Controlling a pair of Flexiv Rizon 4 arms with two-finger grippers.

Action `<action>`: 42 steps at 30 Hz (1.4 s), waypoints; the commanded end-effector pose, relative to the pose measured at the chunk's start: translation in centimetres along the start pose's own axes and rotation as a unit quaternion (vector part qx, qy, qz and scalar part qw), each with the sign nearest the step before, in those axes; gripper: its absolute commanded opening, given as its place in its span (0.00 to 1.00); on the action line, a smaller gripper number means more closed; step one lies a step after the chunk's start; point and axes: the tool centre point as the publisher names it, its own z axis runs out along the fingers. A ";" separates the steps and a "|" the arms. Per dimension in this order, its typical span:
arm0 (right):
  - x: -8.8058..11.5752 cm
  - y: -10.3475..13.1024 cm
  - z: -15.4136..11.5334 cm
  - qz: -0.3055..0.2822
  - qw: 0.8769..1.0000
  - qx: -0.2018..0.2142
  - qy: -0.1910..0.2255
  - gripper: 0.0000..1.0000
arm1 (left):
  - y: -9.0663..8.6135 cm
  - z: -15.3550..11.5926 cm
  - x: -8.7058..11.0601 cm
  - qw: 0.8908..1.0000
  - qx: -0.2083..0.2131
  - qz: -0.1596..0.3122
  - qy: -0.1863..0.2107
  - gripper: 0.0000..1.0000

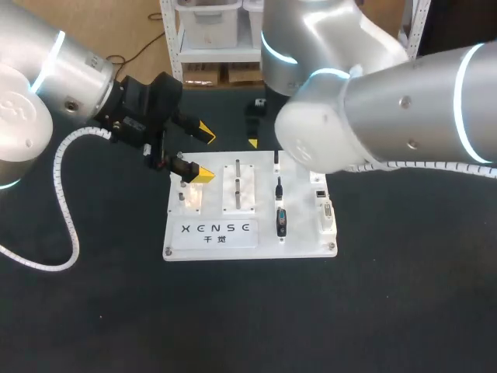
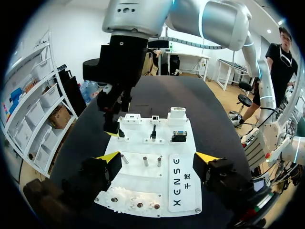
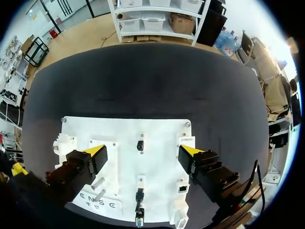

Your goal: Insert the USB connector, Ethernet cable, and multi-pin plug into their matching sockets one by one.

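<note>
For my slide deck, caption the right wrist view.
Right pincer hangs open above the white connector board on the dark table.

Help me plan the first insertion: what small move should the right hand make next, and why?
Probably lower the right hand onto the black plug just ahead of it: it hovers open and empty above the board, with nothing gripped yet.
</note>
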 end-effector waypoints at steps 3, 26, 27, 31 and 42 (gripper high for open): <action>-0.2 0.0 -0.1 0.000 1.000 0.000 0.002 1.00 | 0.1 0.1 0.1 1.000 0.000 0.001 -0.001 1.00; -0.2 0.0 -0.1 0.000 1.000 0.000 0.002 1.00 | 0.1 0.1 0.1 1.000 0.000 0.001 -0.001 1.00; -0.1 0.1 0.2 0.003 1.000 0.012 0.007 1.00 | 0.1 0.1 0.1 1.000 0.000 0.001 -0.001 1.00; 0.0 0.4 1.6 0.024 0.998 0.041 0.030 1.00 | 0.1 0.1 0.1 1.000 0.000 0.001 -0.001 1.00; 0.0 0.7 2.9 0.054 0.997 0.023 0.056 1.00 | 0.1 0.1 0.1 1.000 0.000 0.001 -0.001 1.00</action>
